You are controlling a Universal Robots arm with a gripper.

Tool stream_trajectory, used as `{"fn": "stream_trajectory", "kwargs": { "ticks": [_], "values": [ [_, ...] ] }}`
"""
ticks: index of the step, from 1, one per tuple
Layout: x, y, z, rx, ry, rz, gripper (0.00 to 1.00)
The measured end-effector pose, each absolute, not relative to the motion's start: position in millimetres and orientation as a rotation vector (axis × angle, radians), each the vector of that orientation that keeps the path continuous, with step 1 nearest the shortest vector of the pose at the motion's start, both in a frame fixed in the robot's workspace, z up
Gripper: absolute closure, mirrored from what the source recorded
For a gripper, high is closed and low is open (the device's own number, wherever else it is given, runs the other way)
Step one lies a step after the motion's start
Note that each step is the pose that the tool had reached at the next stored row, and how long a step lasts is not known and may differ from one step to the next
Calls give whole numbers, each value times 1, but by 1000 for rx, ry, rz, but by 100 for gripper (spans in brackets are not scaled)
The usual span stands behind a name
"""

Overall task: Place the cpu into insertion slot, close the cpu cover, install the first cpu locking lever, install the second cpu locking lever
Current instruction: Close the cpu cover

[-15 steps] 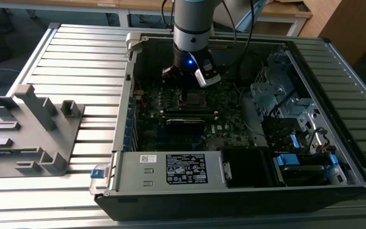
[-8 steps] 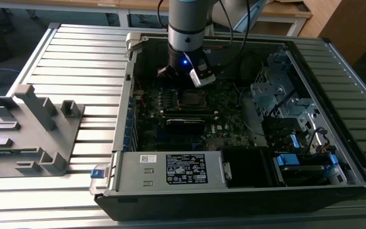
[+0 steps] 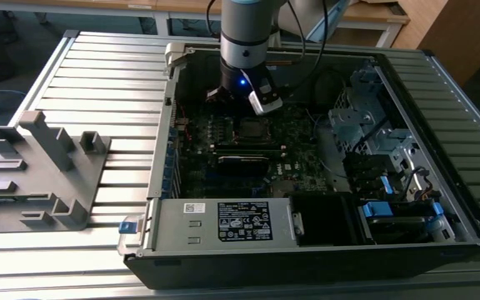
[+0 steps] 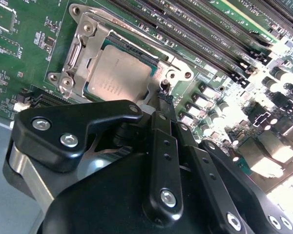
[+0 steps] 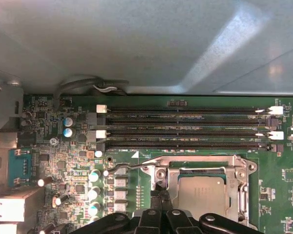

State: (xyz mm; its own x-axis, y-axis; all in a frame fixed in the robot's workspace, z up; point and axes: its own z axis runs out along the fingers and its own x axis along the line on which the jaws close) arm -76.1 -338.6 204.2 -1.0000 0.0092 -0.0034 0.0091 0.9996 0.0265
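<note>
In the exterior view the arm [image 3: 244, 37] stands inside the open computer case [image 3: 160, 156], over the insertion slot [image 3: 252, 128], which sits at 12 o'clock from the power-supply box [image 3: 223, 222]. The cpu [image 4: 118, 73] lies seated in the slot, with the cpu cover [image 4: 80, 48] flat around it. The gripper [image 4: 163, 93] has its 2 fingers [image 4: 163, 146] drawn together, tips at the socket's corner beside 1 locking lever [image 5: 132, 166]. Whether they pinch that lever is hard to make out.
</note>
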Motion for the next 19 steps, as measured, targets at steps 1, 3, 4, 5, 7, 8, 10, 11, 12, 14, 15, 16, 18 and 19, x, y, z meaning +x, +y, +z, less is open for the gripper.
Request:
{"fn": "stream_trajectory", "kwargs": {
  "ticks": [1, 3, 4, 5, 7, 8, 10, 11, 12, 14, 15, 16, 18, 19],
  "values": [
    [-76, -339, 204, 14, 3138, 42, 90],
    [-76, -339, 204, 14, 3138, 42, 90],
    [-76, -339, 204, 15, 3138, 42, 90],
    [-76, -339, 204, 15, 3138, 42, 90],
    [-76, -339, 204, 14, 3138, 42, 90],
    [-76, -339, 204, 14, 3138, 42, 90],
    [-76, -339, 205, 14, 3138, 42, 90],
    [-76, -339, 206, 14, 3138, 42, 90],
    [-76, -339, 207, 14, 3138, 42, 90],
    [-76, -339, 207, 14, 3137, 42, 90],
    [-76, -339, 207, 14, 3137, 42, 90],
    [-76, -339, 207, 14, 3138, 42, 90],
    [-76, -339, 207, 14, 3138, 42, 90],
    [-76, -339, 207, 14, 3138, 42, 90]
  ]
}}
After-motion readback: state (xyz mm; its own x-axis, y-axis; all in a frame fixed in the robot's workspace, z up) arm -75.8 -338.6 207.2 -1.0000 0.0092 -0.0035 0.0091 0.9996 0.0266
